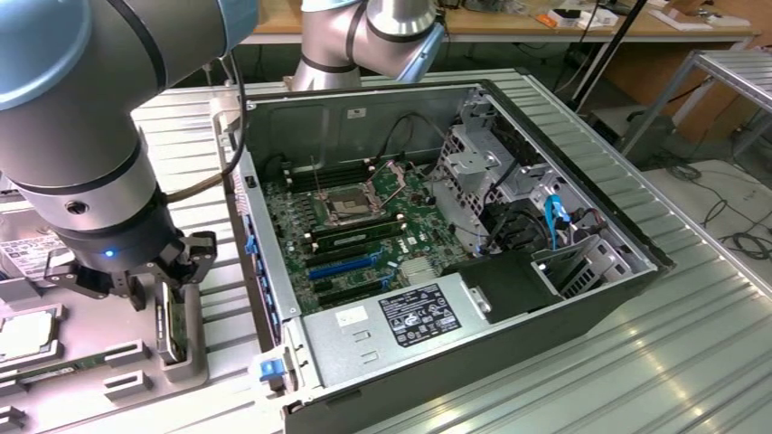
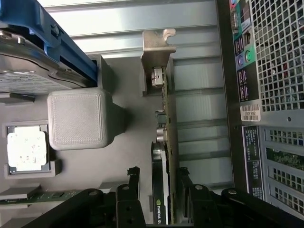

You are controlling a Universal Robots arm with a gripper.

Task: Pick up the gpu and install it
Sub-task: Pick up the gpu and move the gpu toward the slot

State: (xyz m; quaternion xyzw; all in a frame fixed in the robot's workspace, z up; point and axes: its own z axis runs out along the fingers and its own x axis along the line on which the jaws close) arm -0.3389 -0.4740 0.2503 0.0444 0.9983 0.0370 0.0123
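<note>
Slippage is our worry. The gripper (image 2: pixel 159 180) hangs released, one of its fingers (image 2: pixel 185 186) on each side of the gpu (image 2: pixel 166 111). The card stands on edge in the grey holder (image 1: pixel 183 366), at about eight o'clock from the open computer case (image 1: pixel 579 174) in the exterior view. If the jaws close off-centre, we judge the card could tilt and bind in its slot. The arm points straight down, with the wrist directly over the card.
</note>
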